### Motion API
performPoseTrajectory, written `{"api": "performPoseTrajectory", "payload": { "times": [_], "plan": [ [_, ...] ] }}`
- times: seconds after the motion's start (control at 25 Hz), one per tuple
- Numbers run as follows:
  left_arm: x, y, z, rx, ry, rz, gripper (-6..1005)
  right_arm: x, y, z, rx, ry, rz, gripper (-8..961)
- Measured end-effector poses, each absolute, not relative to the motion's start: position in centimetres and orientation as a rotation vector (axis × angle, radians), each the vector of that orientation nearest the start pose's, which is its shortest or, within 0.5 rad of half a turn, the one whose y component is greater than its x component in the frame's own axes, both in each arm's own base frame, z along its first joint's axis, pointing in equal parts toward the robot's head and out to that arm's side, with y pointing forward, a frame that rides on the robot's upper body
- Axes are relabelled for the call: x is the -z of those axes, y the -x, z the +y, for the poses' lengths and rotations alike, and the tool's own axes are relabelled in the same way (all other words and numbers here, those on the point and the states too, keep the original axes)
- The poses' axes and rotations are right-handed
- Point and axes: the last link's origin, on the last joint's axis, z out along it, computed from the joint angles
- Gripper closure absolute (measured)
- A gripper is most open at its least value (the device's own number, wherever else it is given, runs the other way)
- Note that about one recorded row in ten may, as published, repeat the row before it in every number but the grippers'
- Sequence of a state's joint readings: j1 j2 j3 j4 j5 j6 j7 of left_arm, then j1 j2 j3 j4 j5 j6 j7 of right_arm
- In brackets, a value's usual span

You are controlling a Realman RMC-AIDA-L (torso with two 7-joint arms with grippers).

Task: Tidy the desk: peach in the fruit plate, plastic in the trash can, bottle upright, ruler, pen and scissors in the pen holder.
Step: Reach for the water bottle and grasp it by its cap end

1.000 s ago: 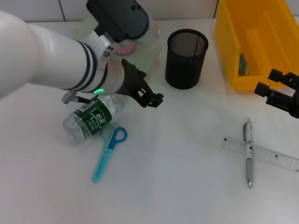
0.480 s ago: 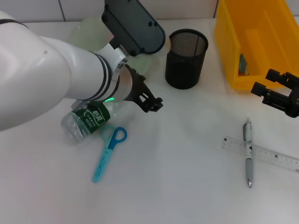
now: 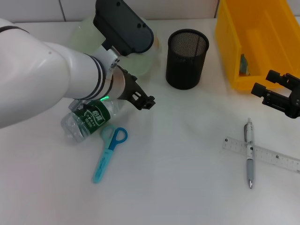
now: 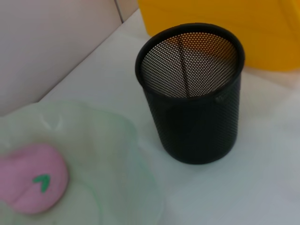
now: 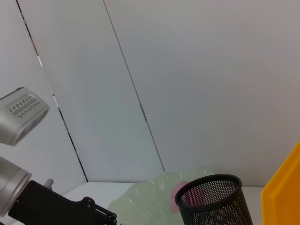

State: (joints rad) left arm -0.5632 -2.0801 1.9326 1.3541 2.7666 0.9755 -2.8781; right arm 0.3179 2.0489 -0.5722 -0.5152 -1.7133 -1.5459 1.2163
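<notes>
Since the earlier head pictures my left gripper point(image 3: 146, 101) has drawn back from mid-tabletop toward the bottle point(image 3: 89, 119), and the right gripper point(image 3: 276, 93) has barely shifted. I read the left arm as lining up on the bottle, which lies on its side just beside the scissors point(image 3: 108, 149), its cap end hidden under my forearm; it needs standing up. The left gripper carries nothing, but I cannot tell how far its jaws are parted.

The peach point(image 4: 30, 177) already sits in the green fruit plate point(image 4: 108, 154), so that item looks done. Something small lies inside the yellow trash can point(image 3: 253, 42); I cannot tell whether it is the plastic.

The pen holder point(image 3: 186, 58) is empty, which the left wrist view confirms. The pen point(image 3: 249, 152) lies across the ruler point(image 3: 262, 153) on my right side, near the right gripper, which hovers with jaws apart and empty beside the trash can, placed well for those two later.
</notes>
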Motion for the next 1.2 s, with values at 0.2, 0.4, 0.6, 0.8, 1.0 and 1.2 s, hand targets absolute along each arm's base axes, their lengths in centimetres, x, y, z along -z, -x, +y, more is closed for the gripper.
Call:
{"api": "performPoseTrajectory", "payload": {
  "times": [0.2,0.4,0.6,0.8,1.0,1.2],
  "plan": [
    [8.4,14.3,36.1,-0.312,2.449,-0.510,321,-2.9,-32.7,28.4,-0.946,2.277,0.777,173],
    [8.2,14.9,36.6,-0.315,2.434,-0.533,321,-2.9,-32.8,28.4,-0.944,2.275,0.780,173],
    [8.1,15.7,37.1,-0.334,2.416,-0.564,321,-2.9,-32.9,28.4,-0.940,2.271,0.785,173],
    [8.1,16.1,37.3,-0.342,2.410,-0.574,321,-2.7,-32.9,28.4,-0.943,2.269,0.795,173],
    [8.1,16.0,37.3,-0.340,2.409,-0.573,321,-2.7,-32.9,28.4,-0.944,2.269,0.795,173],
    [8.3,16.0,37.2,-0.346,2.415,-0.568,321,-2.7,-32.9,28.4,-0.943,2.269,0.795,174]
  ]
}}
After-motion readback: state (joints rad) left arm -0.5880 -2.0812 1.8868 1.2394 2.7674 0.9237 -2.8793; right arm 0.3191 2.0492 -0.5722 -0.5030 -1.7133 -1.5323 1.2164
